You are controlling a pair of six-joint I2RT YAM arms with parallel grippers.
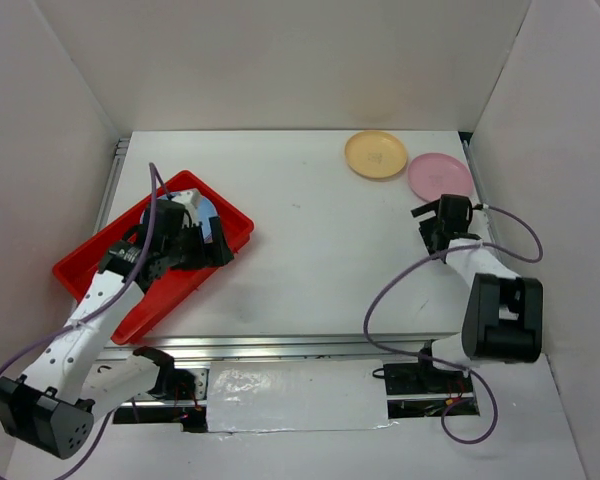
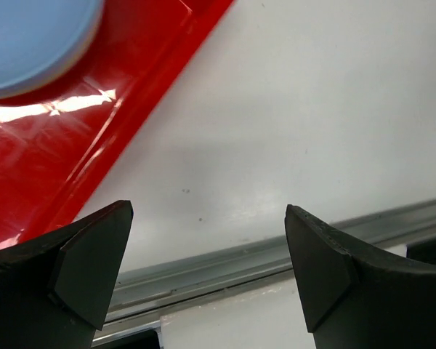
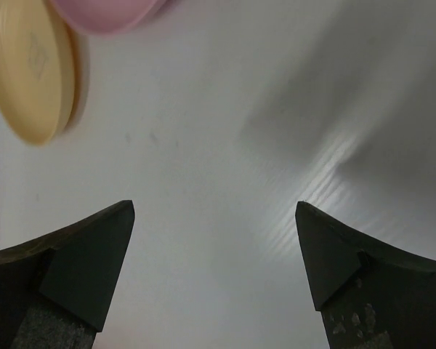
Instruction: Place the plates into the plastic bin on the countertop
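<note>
L end effector (image 2: 208, 209): jaws wide open, nothing btwn them, over the right edge of the red bin (image 1: 170, 292) where it meets the worktop (image 1: 310, 250). Bin sits at an angle on the worktop's left side. Blue plate (image 2: 29, 40) lies flat inside it, arm covers part of it from above. Metal rail (image 2: 240, 265) runs along the front edge.

R end effector (image 3: 215, 207): also wide open, empty, above bare worktop just in front of the pink plate (image 1: 439, 176). Yellow plate (image 1: 376, 154) just beside the pink one, far right corner, both outside the bin; can't tell if they touch.
</note>
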